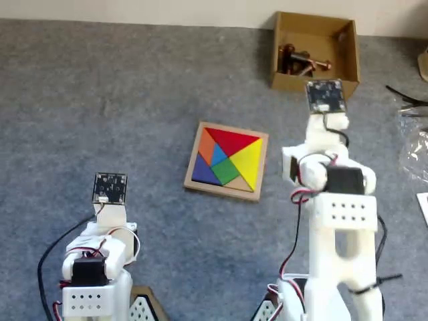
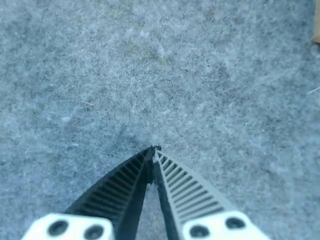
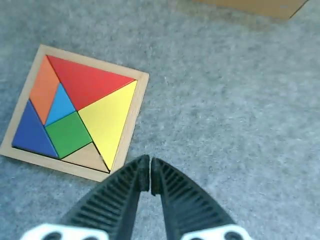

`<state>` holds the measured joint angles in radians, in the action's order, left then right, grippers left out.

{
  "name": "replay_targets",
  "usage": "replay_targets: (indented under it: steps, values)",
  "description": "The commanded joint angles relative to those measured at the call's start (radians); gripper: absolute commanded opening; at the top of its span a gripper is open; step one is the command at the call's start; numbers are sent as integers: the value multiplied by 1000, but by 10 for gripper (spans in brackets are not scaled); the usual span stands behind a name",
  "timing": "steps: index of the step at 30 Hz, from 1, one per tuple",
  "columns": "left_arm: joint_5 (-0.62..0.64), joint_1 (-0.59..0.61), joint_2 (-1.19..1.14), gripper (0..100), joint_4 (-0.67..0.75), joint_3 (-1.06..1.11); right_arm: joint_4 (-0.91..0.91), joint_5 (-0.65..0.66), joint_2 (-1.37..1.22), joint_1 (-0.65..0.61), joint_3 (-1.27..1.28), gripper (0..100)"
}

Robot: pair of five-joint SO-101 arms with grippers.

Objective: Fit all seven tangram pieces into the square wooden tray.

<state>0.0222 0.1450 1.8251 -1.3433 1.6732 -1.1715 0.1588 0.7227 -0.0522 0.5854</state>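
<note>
The square wooden tray (image 1: 221, 190) lies mid-table on grey felt, turned slightly. Several coloured pieces lie flat inside it, edge to edge: a red triangle (image 1: 233, 141), a yellow triangle (image 1: 249, 162), a green square (image 1: 226, 170), a dark blue triangle (image 1: 204, 172), plus light blue, orange and tan pieces. In the right wrist view my right gripper (image 3: 150, 161) is shut on nothing, just off the tray (image 3: 129, 117) near the tan piece (image 3: 87, 156). My left gripper (image 2: 153, 149) is shut and empty over bare felt, left of the tray.
A cardboard box (image 1: 314, 50) with copper-coloured metal parts (image 1: 301, 61) stands at the back right. Clear plastic (image 1: 414, 150) and cables lie at the right edge. Grey felt stretches left of the tray and behind it.
</note>
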Motion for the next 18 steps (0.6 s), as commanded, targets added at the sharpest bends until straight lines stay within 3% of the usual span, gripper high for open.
replay_targets:
  steps: [1, 18]
  values:
    - [-6, 13, 5, 7, -8, 22, -41, 12, 102, 12, -33, 5]
    - [-6, 13, 5, 7, -8, 22, -165, 12, 303, 12, -19, 5]
